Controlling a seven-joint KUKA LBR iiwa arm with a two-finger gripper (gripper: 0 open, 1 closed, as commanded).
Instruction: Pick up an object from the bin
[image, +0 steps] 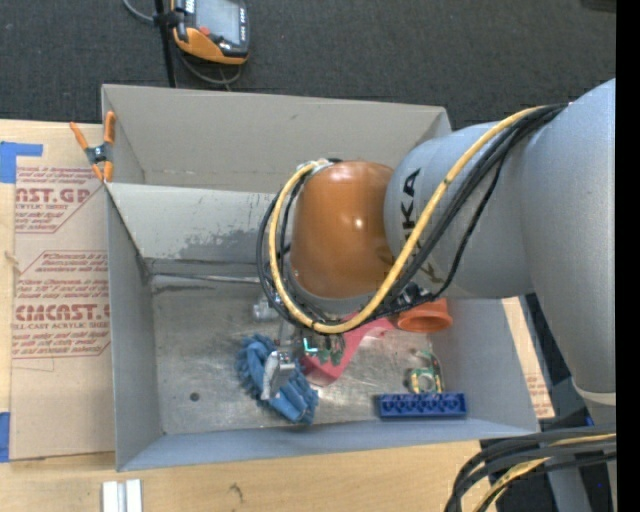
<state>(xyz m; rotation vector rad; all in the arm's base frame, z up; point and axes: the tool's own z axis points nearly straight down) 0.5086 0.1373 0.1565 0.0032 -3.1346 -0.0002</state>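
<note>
My gripper (287, 352) hangs low in the bin's front middle, mostly hidden under the arm's orange dome. Its lower end sits right at the top of a crumpled blue ridged thing (272, 382) that lies on the bin floor. A pink flat piece (338, 352) lies just to the right of the gripper, partly under the arm. I cannot tell whether anything is between the fingers.
An orange funnel-like cup (424, 318) lies at the right, half under the arm. A long blue studded brick (420, 405) rests by the front wall, with a small green and metal thing (423, 378) just behind it. The arm covers the bin's middle and right.
</note>
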